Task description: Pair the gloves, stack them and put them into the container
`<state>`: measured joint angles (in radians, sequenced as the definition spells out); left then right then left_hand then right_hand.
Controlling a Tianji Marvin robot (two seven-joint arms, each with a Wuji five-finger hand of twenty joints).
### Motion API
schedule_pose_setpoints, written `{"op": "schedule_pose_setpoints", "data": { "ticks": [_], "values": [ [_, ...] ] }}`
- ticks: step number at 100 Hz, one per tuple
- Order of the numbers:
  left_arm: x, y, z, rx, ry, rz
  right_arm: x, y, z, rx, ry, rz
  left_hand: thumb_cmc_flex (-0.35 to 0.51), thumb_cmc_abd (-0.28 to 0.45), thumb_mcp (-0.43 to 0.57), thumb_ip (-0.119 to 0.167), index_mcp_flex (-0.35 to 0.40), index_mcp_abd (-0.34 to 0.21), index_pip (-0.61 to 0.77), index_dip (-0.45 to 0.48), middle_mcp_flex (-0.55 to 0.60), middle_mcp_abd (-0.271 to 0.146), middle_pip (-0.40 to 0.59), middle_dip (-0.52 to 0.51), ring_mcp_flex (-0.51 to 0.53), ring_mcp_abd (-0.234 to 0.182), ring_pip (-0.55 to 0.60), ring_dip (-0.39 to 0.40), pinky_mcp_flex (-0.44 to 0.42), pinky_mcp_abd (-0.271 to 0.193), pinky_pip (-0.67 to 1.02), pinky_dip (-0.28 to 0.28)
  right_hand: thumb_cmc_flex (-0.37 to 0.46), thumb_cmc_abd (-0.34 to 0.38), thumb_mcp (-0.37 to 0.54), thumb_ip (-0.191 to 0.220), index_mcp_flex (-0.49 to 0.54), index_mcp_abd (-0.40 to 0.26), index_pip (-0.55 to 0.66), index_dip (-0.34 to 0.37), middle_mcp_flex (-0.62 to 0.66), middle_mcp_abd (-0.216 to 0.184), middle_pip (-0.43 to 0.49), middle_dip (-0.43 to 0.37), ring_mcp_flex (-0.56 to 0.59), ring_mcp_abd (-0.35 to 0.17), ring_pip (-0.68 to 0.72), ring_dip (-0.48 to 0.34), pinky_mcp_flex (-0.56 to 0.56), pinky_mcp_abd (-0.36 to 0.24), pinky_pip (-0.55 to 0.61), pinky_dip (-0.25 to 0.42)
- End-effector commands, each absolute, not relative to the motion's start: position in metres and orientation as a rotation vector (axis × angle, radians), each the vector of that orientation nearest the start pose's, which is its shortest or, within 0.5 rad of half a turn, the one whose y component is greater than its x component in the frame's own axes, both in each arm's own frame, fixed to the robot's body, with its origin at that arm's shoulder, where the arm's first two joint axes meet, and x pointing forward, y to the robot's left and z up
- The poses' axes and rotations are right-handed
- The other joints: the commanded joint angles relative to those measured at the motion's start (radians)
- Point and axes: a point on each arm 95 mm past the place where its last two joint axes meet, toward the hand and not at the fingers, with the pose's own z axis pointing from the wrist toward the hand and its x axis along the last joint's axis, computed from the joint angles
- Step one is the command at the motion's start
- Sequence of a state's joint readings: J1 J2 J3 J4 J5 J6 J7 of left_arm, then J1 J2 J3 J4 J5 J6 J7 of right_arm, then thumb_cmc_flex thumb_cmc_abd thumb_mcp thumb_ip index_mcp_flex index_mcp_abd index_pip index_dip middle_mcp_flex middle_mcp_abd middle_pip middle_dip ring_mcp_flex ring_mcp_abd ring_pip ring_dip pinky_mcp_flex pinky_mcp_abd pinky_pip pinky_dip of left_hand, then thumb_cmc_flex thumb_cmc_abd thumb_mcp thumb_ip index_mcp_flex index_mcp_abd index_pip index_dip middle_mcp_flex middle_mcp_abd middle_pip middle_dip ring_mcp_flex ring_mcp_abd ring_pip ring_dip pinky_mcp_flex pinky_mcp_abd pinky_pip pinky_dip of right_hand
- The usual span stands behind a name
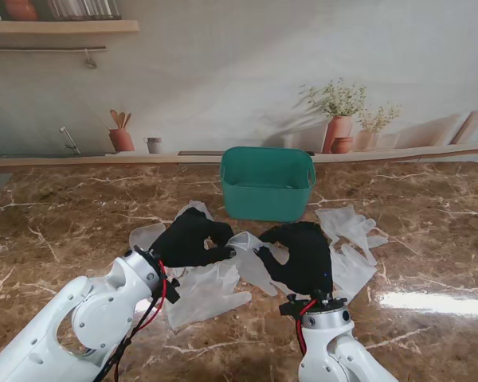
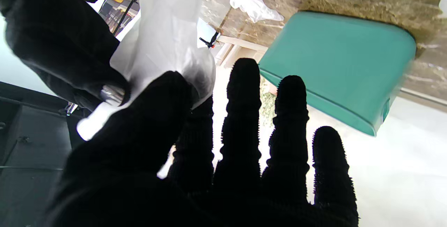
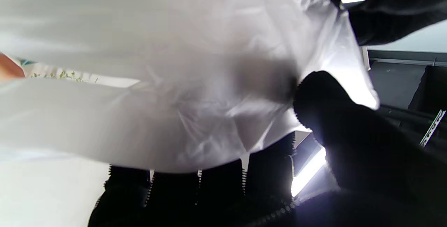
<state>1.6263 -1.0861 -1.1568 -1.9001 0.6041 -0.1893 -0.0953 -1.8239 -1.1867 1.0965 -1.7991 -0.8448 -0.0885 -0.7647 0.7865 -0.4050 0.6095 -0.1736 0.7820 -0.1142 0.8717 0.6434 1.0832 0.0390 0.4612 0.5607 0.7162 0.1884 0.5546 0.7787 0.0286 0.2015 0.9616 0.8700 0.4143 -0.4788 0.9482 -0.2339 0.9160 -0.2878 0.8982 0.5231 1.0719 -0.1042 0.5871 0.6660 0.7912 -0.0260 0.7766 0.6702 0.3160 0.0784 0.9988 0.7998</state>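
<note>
The two white arms are coming up from the near corners, and each one is ending in a black hand. The left hand (image 1: 190, 241) is reaching toward the middle, and its thumb and first finger are pinching a thin see-through glove (image 1: 244, 245) while the other fingers are sticking out straight. That glove is hanging between the two hands, just in front of the green container (image 1: 267, 182). The right hand (image 1: 304, 255) is pinching the other side of the same glove, thumb on one side and fingers behind it.

More gloves are lying around on the brown table (image 1: 56, 223): some under the left hand (image 1: 203, 294) and some to the right (image 1: 352, 231). I cannot see any glove inside the container, though its floor is hidden. So I think the job is only starting. No neat pair is showing yet, and all the stacking and putting away is waiting.
</note>
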Motion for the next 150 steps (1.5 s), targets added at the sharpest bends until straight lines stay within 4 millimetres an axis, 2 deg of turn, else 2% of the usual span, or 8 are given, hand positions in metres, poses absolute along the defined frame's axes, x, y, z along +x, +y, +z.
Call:
{"op": "schedule_pose_setpoints", "data": {
  "ticks": [1,12,45,57,73,92,113,150],
  "values": [
    [0.347,-0.082,-0.248,-1.237,1.498,-2.142,0.287,0.070,-0.291,1.151,0.721,2.117,-0.028,-0.063,0.057,0.014,0.021,-0.066,0.032,-0.061,0.000,-0.040,-0.042,0.025,0.018,-0.025,-0.039,-0.023,-0.010,0.021,0.010,-0.001,-0.015,0.023,0.022,-0.024,0.038,0.018,0.012,0.031,0.032,-0.016,0.025,0.027,0.026,-0.023,0.046,0.036,0.007,0.002,0.043,0.039],
    [0.343,-0.082,-0.249,-1.215,1.416,-2.190,0.282,0.069,-0.290,1.186,0.730,2.131,-0.019,-0.133,0.042,-0.008,0.019,-0.084,0.052,-0.100,0.014,-0.057,-0.079,0.028,0.030,-0.032,-0.062,-0.043,-0.003,0.027,0.006,-0.003,-0.025,0.024,0.036,-0.022,0.075,0.048,-0.002,0.049,0.058,-0.003,0.026,0.034,0.044,-0.013,0.071,0.051,0.024,0.015,0.081,0.054],
    [0.328,-0.085,-0.253,-1.230,1.320,-2.302,0.264,0.062,-0.294,1.248,0.787,2.125,-0.016,-0.161,0.077,-0.025,0.031,-0.090,0.080,-0.152,0.141,-0.037,-0.081,-0.089,0.162,-0.046,-0.017,-0.041,0.039,0.038,0.036,0.010,-0.032,-0.065,0.093,-0.008,0.140,0.063,0.022,0.064,0.131,0.029,0.027,0.048,0.113,0.006,0.113,0.070,0.087,0.052,0.172,0.069],
    [0.322,-0.085,-0.252,-1.217,1.339,-2.326,0.255,0.058,-0.297,1.287,0.808,2.120,0.018,-0.173,0.129,-0.033,0.070,-0.083,0.072,-0.210,0.208,-0.036,-0.045,-0.021,0.219,-0.039,0.052,-0.007,0.050,0.046,0.053,0.004,-0.035,-0.103,0.128,0.007,0.158,0.072,0.052,0.060,0.172,0.056,0.040,0.062,0.170,0.020,0.164,0.086,0.141,0.080,0.254,0.086],
    [0.312,-0.084,-0.254,-1.252,1.439,-2.331,0.241,0.051,-0.300,1.381,0.829,2.120,0.038,-0.119,0.095,-0.025,0.093,-0.065,0.030,-0.234,0.190,-0.017,0.066,0.116,0.208,0.001,0.130,0.078,0.036,0.053,0.047,-0.007,-0.038,-0.125,0.151,0.010,0.176,0.105,0.063,0.066,0.256,0.085,0.062,0.075,0.294,0.052,0.244,0.103,0.261,0.125,0.407,0.119],
    [0.311,-0.083,-0.262,-1.331,1.543,-2.300,0.236,0.046,-0.310,1.491,0.865,2.086,0.051,-0.075,0.075,-0.007,0.113,-0.036,-0.007,-0.274,0.169,-0.014,0.121,0.174,0.183,0.020,0.155,0.130,0.026,0.057,0.035,-0.012,-0.041,-0.140,0.168,0.000,0.183,0.125,0.067,0.055,0.372,0.108,0.056,0.043,0.472,0.079,0.240,0.064,0.425,0.152,0.520,0.060],
    [0.337,-0.092,-0.276,-1.393,1.629,-2.207,0.257,0.042,-0.330,1.617,0.859,1.959,0.053,-0.062,0.068,0.005,0.114,-0.039,-0.014,-0.289,0.154,-0.011,0.146,0.194,0.163,0.021,0.162,0.152,0.019,0.053,0.025,-0.017,-0.037,-0.137,0.158,-0.009,0.174,0.134,0.057,0.041,0.376,0.108,0.089,0.028,0.502,0.086,0.220,0.055,0.448,0.153,0.535,0.029],
    [0.414,-0.130,-0.305,-1.356,1.649,-2.052,0.335,0.025,-0.368,1.690,0.880,1.753,0.036,-0.059,0.066,0.004,0.102,-0.084,0.003,-0.278,0.141,-0.033,0.164,0.221,0.141,0.006,0.164,0.167,0.016,0.044,0.032,-0.012,-0.019,-0.121,0.127,-0.029,0.137,0.115,0.054,0.028,0.362,0.098,0.038,-0.001,0.414,0.077,0.222,0.071,0.355,0.128,0.508,0.008]
  ]
}}
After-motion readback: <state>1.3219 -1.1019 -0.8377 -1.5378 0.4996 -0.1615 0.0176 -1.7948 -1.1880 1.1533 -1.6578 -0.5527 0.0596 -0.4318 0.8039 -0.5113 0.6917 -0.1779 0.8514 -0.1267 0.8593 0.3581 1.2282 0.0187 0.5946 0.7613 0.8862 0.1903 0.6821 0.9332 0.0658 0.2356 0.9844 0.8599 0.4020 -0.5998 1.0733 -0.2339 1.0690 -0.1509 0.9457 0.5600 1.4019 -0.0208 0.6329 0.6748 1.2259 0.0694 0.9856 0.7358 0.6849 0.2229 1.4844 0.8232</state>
